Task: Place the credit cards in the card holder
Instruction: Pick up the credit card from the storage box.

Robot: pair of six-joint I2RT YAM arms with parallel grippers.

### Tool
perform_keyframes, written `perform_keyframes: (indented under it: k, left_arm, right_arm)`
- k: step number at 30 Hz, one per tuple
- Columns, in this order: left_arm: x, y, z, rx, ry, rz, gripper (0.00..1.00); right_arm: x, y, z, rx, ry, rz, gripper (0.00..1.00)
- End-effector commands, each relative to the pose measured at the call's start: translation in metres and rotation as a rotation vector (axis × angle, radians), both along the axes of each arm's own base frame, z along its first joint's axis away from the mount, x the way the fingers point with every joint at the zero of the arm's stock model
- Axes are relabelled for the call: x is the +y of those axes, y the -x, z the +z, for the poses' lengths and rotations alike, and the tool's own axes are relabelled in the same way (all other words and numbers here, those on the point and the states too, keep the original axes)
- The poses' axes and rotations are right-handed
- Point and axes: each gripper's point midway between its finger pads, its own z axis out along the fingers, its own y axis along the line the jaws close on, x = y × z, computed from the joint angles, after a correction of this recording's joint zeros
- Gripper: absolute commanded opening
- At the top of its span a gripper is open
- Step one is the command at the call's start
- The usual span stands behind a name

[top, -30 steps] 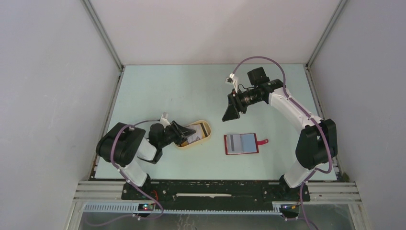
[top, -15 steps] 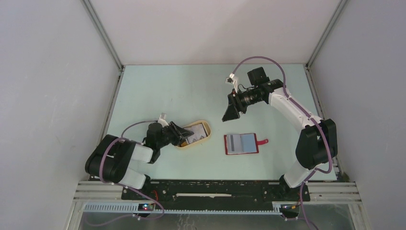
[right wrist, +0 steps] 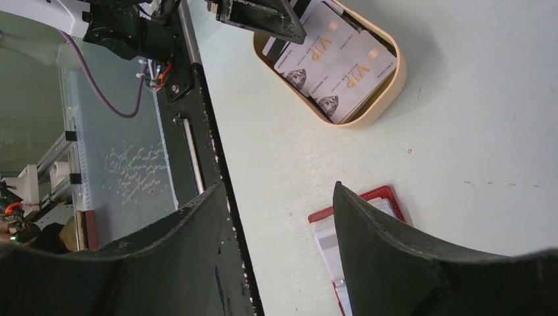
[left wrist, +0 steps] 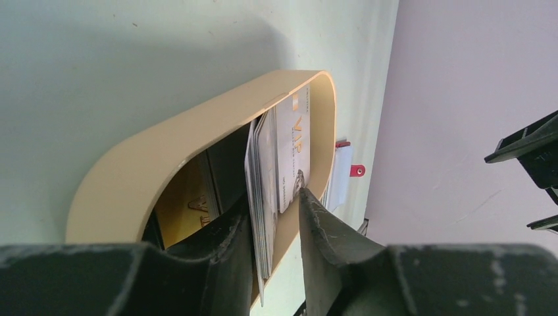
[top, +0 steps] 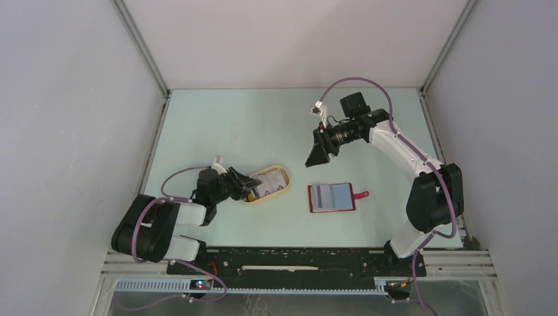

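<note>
Here, left fingers (left wrist: 309, 209) part open around "VIP" credit cards (left wrist: 279, 151); right fingers (right wrist: 368, 230) apart, empty.

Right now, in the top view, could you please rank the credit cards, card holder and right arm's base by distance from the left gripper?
From the left gripper:
1. credit cards, at its jaws.
2. card holder, open, to its right.
3. right arm's base, far right, near edge.
</note>
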Motion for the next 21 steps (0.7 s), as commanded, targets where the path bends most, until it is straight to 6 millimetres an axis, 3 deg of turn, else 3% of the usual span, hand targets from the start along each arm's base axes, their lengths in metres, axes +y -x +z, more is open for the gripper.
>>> perform_keyframes:
  k: [1, 21]
  left_arm:
    - [0.008, 0.006, -0.003, -0.019, -0.032, 0.000, 0.34]
    - [0.026, 0.010, -0.010, -0.003, -0.127, 0.039, 0.13]
  right_arm:
    - [0.001, -0.001, 0.003, -0.009, -0.017, 0.013, 0.70]
    - [0.002, 0.000, 0.002, -0.008, -0.016, 0.015, 0.70]
